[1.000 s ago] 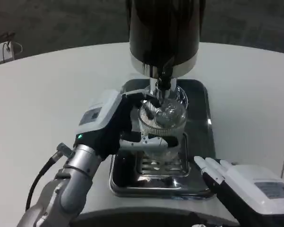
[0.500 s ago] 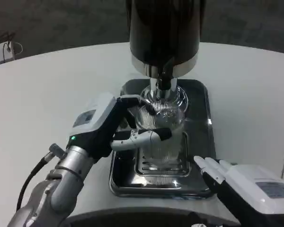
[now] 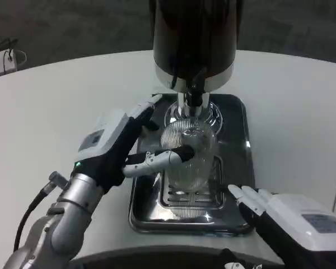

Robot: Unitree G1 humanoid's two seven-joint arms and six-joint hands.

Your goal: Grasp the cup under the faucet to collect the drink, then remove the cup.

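Note:
A clear ribbed cup point(image 3: 191, 157) stands on the grate of the steel drip tray point(image 3: 238, 120), just in front of the chrome faucet point(image 3: 195, 96) of the black dispenser point(image 3: 193, 33). My left hand point(image 3: 115, 147) is at the cup's left. Its thumb point(image 3: 167, 157) lies across the cup's front, while an upper finger point(image 3: 147, 105) points up and away from the glass. My right hand point(image 3: 291, 224) rests at the tray's front right corner with straight fingers and holds nothing. I cannot tell whether there is drink in the cup.
The tray sits in the middle of a round white table point(image 3: 56, 106). A small white device point(image 3: 0, 60) with a cable lies at the far left edge. The tall dispenser body overhangs the back of the tray.
My left hand has slid left and toward me, and its upper finger has lifted off the cup. The cup now stands a little nearer and more upright. The right hand has stayed put.

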